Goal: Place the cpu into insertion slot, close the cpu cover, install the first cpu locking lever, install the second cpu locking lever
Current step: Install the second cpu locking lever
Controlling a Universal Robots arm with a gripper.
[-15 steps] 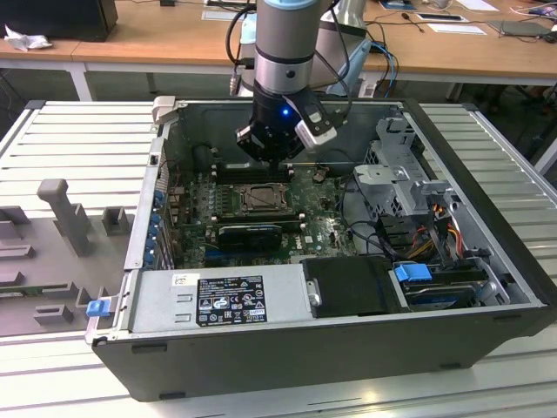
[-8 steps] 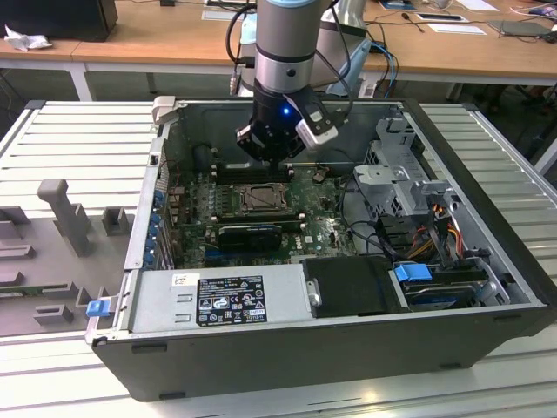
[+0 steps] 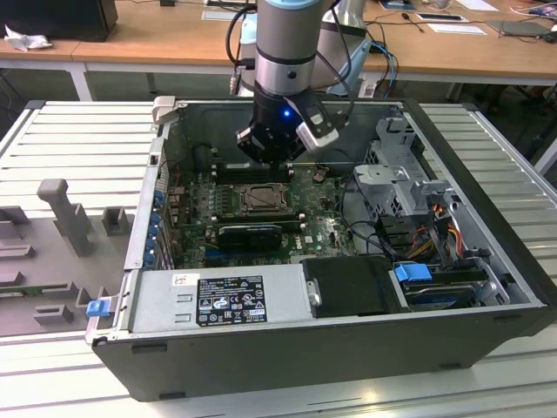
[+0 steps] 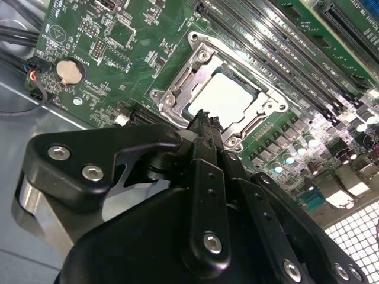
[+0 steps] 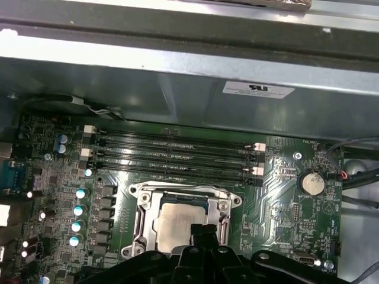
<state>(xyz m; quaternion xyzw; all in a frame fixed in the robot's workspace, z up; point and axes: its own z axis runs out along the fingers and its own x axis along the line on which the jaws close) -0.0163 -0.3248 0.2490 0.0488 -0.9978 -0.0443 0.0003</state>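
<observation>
Inside the open computer case (image 3: 487, 261), the cpu (image 4: 228, 97) sat flat in the insertion slot (image 5: 141, 222), its pale silver face showing through the silvery cpu cover (image 4: 177, 89). The gripper (image 4: 201, 121) hovered just above its edge, jaws pressed together, holding nothing. Long black memory slots (image 5: 172, 157) ran beside the socket.

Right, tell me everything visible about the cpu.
The cpu is a small flat square chip with a pale, matte silver-beige metal face. It lies flat inside the insertion slot, framed by silvery metal on the green motherboard. In both wrist views the claw sits over the chip's edge; actual contact cannot be told.
</observation>
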